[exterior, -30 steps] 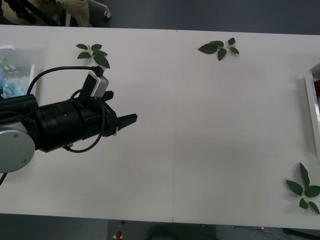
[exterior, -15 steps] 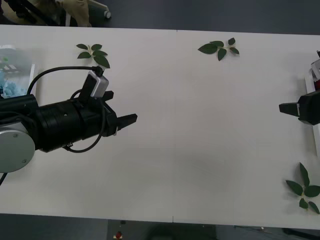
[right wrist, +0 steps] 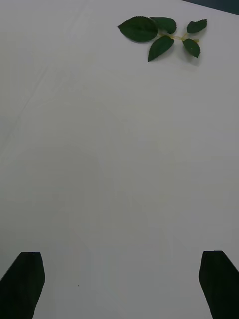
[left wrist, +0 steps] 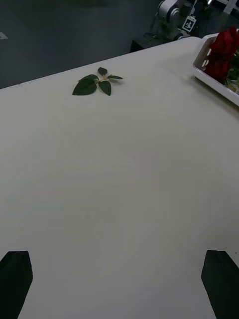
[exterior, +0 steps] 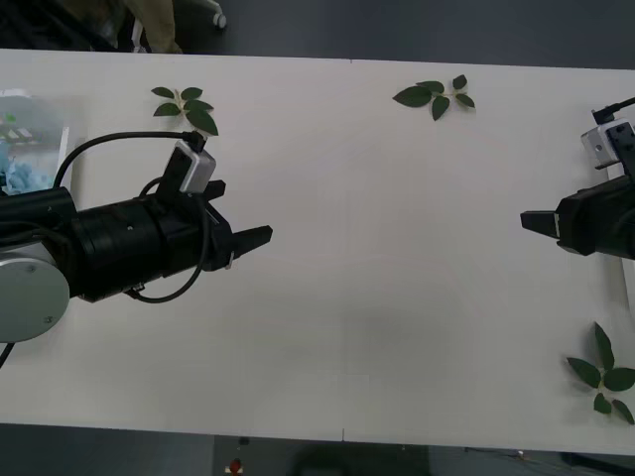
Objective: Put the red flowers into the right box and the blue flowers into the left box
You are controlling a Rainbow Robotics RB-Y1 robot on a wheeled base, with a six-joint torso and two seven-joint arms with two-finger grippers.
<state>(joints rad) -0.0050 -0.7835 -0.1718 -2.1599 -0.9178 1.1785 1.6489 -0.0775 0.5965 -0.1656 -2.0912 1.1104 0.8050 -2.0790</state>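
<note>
Front view: the left box (exterior: pixel 30 119), a translucent white bin, sits at the far-left edge of the white counter (exterior: pixel 397 278), and the pale blue flowers (exterior: pixel 20 171) lie inside it, partly hidden by the left arm. At the opposite edge, in the left wrist view, the right box (left wrist: pixel 211 79) shows as a white bin with a straight rim, and the red flowers (left wrist: pixel 221 52) stand bunched inside it, their blooms above the rim.

The left gripper (exterior: pixel 248 240) hangs over the left part of the counter, pointing toward the middle, near the left box. In its own wrist view its black fingers (left wrist: pixel 15 276) sit at the two corners, well apart, with nothing between them. The right gripper (exterior: pixel 536 220) reaches in from the right edge, pointing toward the centre, close to where the right box stands. Its black fingers (right wrist: pixel 22 281) are likewise spread wide in the right wrist view, holding nothing, with bare counter beneath.

Three loose leaf sprigs lie on the surface: one (exterior: pixel 187 106) near the far edge just beyond the left gripper, another (exterior: pixel 435 95) near the far edge toward the right, and a third (exterior: pixel 603 375) at the near right corner, beside the right arm. The broad middle of the counter between the two grippers is open, and both grippers are well apart from each other.
</note>
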